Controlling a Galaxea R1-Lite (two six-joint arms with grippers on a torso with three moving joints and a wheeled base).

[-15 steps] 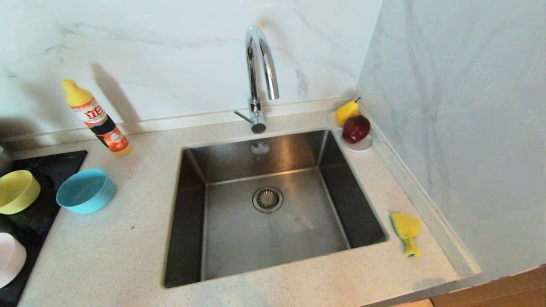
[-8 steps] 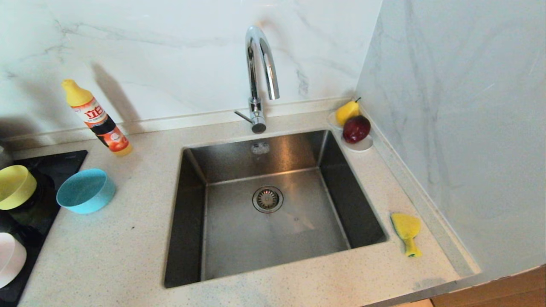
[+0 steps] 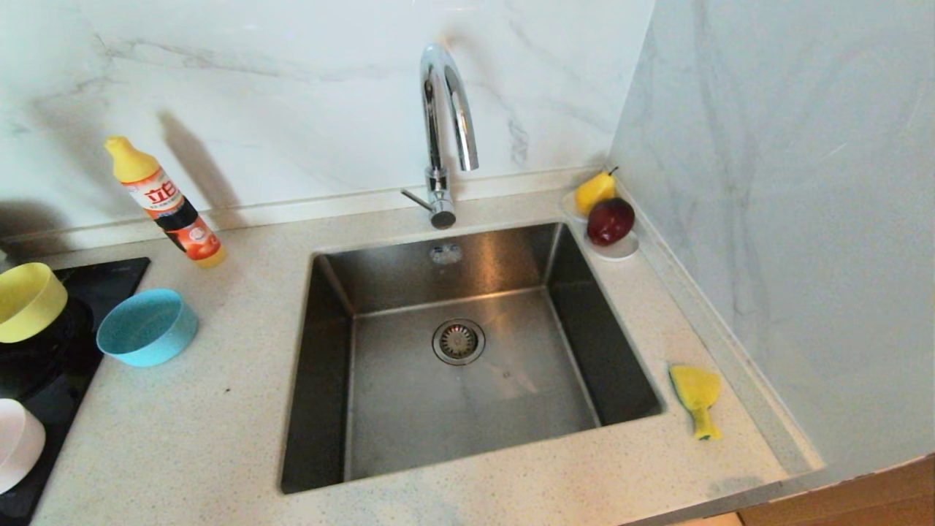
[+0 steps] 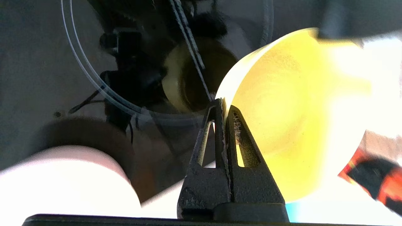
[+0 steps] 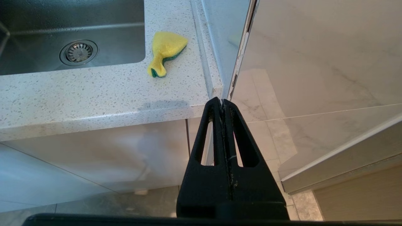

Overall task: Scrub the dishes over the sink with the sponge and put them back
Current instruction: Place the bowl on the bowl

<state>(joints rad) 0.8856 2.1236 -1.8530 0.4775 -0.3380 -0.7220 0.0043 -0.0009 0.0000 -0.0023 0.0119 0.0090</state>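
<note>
The left gripper is clamped on the rim of the yellow bowl, which hangs tilted above the black cooktop at the counter's left edge. The light blue bowl stands on the counter just beside the cooktop, between it and the sink. The pale pink bowl sits on the cooktop near the front left corner. The sponge lies on the counter strip at the sink's right edge, close to the side wall, untouched. The right gripper hangs with its jaws pressed together and nothing in them, off the counter's front right corner. A detergent bottle leans by the back wall; a saucer with a pear and a red apple sits in the back right corner
</note>
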